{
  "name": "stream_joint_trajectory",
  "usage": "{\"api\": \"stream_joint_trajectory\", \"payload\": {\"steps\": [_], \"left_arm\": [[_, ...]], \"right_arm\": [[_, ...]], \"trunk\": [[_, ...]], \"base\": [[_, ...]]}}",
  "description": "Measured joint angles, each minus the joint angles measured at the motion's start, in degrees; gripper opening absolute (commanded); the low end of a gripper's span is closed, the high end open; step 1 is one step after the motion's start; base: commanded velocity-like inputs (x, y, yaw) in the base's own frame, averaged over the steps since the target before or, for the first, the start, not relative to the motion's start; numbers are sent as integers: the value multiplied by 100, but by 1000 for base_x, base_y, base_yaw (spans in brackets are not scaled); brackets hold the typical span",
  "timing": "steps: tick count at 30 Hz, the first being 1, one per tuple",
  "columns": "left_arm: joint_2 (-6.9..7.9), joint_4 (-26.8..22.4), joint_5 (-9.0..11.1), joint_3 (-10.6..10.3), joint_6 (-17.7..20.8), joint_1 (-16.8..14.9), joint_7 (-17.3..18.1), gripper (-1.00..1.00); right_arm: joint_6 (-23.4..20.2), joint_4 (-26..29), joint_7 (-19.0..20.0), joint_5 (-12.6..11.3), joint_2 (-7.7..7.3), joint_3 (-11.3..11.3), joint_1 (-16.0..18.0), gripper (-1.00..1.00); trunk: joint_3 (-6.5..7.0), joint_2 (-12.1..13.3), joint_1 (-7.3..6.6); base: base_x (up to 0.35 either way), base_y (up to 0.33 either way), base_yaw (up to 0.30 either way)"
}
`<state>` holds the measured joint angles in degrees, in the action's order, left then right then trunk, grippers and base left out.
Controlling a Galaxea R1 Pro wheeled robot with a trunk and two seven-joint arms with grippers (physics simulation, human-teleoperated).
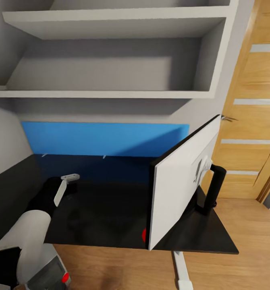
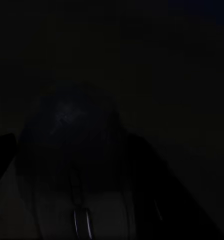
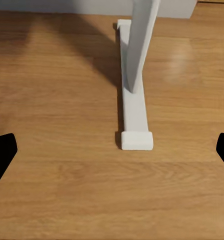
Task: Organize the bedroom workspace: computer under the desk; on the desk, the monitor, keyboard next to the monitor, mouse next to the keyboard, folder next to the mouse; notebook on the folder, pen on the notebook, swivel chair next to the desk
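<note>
The monitor stands on the bench (white back showing); the left hand holds a mouse — unplaced; right hand wide.

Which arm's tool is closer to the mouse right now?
Left. The left tool is low over the black desk, with the mouse right between its fingers in the left wrist view. The right tool faces the wooden floor by the desk's white leg.

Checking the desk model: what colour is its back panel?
Bright blue back panel, best in the head view.
</note>
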<state>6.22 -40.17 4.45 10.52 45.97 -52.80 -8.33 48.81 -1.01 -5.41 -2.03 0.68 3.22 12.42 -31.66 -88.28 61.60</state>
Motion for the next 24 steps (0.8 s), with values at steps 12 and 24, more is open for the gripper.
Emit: {"api": "stream_joint_trajectory", "payload": {"steps": [12,24], "left_arm": [[152,-115,2,411,6,0,0,-100],[260,-117,3,426,6,0,0,-100]], "right_arm": [[-5,-1,0,1,0,2,0,100],[-13,-3,0,1,0,2,0,100]], "trunk": [[-65,0,0],[-130,0,0]], "base": [[0,0,236],[0,0,236]]}}
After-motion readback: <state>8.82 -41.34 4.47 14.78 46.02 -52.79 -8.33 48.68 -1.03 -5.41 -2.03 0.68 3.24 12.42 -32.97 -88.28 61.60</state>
